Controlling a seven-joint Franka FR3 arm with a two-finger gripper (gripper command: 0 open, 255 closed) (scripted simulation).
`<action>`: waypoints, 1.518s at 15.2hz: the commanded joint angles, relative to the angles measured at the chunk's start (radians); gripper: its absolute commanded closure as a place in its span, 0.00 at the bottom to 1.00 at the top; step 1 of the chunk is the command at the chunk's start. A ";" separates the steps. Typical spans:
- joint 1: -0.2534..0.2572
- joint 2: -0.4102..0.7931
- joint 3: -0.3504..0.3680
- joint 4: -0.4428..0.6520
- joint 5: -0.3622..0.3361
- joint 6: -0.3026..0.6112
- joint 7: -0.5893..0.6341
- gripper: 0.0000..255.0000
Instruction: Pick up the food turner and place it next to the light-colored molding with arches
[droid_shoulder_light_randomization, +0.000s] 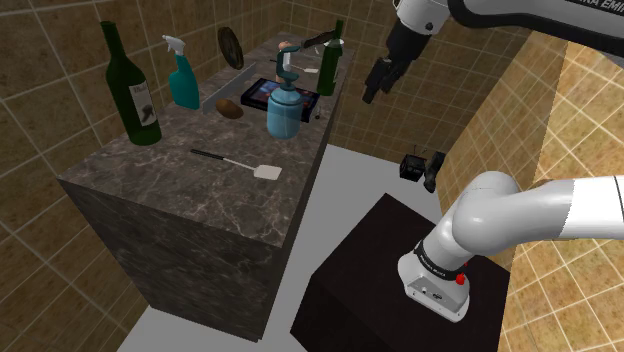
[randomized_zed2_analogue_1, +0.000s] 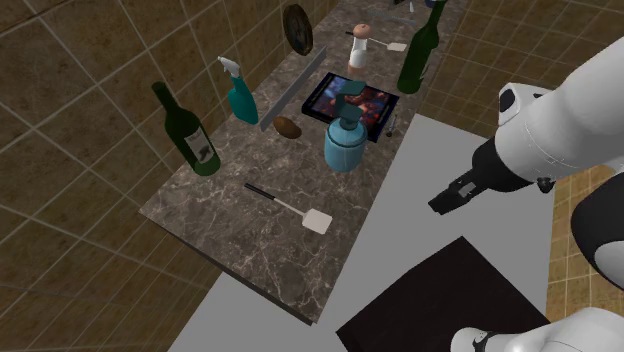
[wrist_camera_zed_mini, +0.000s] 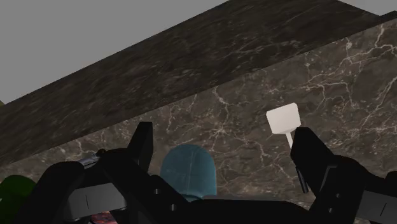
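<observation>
The gripper (droid_shoulder_light_randomization: 378, 80), spread and empty off the worktop (droid_shoulder_light_randomization: 180, 192), should come over the food turner (droid_shoulder_light_randomization: 240, 163) and descend straddling its thin dark handle crosswise.

shoulder: beside stand (droid_shoulder_light_randomization: 375, 275), facing counter (droid_shoulder_light_randomization: 180, 185) | second exterior: steeply above same counter | wrist: down onto it

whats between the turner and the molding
A small brown oval thing, close beside the molding; from there to the turner the counter is bare. The second exterior view shows it plainly.
</observation>
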 joint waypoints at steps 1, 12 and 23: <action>0.000 0.000 0.000 0.000 0.000 0.000 0.000 0.00; 0.056 0.365 0.050 0.071 0.020 0.258 -0.048 0.00; 0.101 0.763 0.109 0.274 -0.003 0.414 -0.081 0.00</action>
